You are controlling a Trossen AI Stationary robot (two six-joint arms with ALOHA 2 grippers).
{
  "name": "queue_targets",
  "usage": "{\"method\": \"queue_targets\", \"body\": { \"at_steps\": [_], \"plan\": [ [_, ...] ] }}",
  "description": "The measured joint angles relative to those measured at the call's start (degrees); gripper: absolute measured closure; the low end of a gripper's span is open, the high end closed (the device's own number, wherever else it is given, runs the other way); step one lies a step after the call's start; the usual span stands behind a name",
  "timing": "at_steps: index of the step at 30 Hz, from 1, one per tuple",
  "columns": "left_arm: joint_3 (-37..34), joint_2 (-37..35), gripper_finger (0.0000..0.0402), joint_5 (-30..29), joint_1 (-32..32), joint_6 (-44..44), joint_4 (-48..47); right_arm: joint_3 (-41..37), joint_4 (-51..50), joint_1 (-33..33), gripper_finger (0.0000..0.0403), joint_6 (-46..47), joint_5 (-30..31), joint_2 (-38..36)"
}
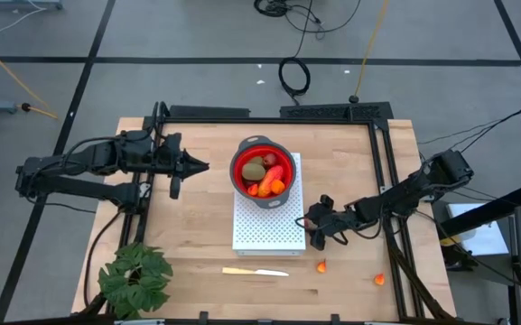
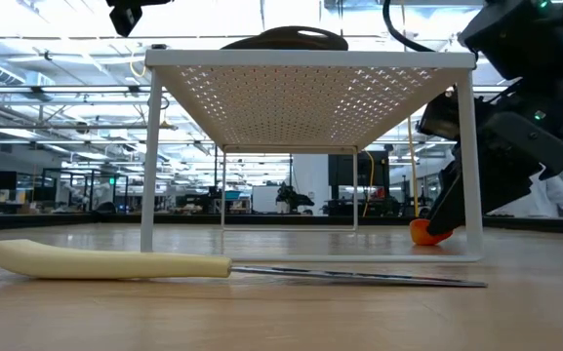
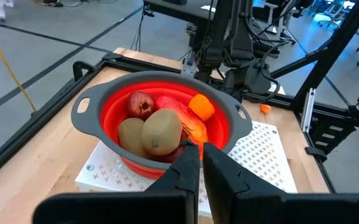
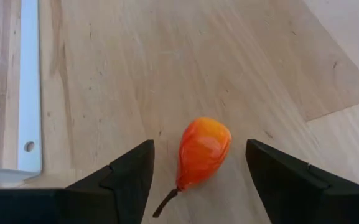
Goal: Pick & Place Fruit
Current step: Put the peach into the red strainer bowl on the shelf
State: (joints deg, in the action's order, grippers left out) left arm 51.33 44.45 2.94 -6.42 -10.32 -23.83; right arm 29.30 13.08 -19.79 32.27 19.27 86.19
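Straddling a small orange fruit (image 4: pixel 203 151) on the bare table (image 1: pixel 197 235), your right gripper (image 4: pixel 198 171) has its fingers spread wide, one each side. Expect it to be light, hard and glossy, so it may squirt out; pinch across the fat belly, not the stem. Left gripper (image 3: pixel 200 168) waits pinched closed beside the red bowl (image 3: pixel 98 118).

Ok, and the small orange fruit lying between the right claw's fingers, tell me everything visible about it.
The small orange fruit is a glossy, plastic-looking toy piece, orange shading to red, pear-like in shape with a thin dark stem at its narrow end. It lies on its side on the bare wooden table, near the white perforated stand. The right claw is open with a finger on either side of it, neither touching it. The high view shows it mostly hidden under the claw.
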Motion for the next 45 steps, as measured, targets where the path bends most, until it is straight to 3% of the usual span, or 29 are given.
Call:
{"method": "queue_targets", "body": {
  "at_steps": [12,21,36,45],
  "plan": [
    [0.0,0.0,0.0382,0.0,0.0,0.1,0.0,0.0,-1.1,0.0,0.0267,2.4,-0.1,0.0],
    [0.0,0.0,0.0382,0.0,0.0,0.1,0.0,0.0,-3.3,-0.1,0.0325,3.0,-0.2,-2.6],
    [0.0,0.0,0.0382,0.0,0.0,1.7,0.0,0.0,-22.7,-0.1,0.0339,3.7,0.0,-22.4],
    [0.0,0.0,0.0382,0.0,0.0,2.7,0.0,0.0,-23.2,-0.1,0.0340,3.6,0.1,-35.3]
  ]
}}
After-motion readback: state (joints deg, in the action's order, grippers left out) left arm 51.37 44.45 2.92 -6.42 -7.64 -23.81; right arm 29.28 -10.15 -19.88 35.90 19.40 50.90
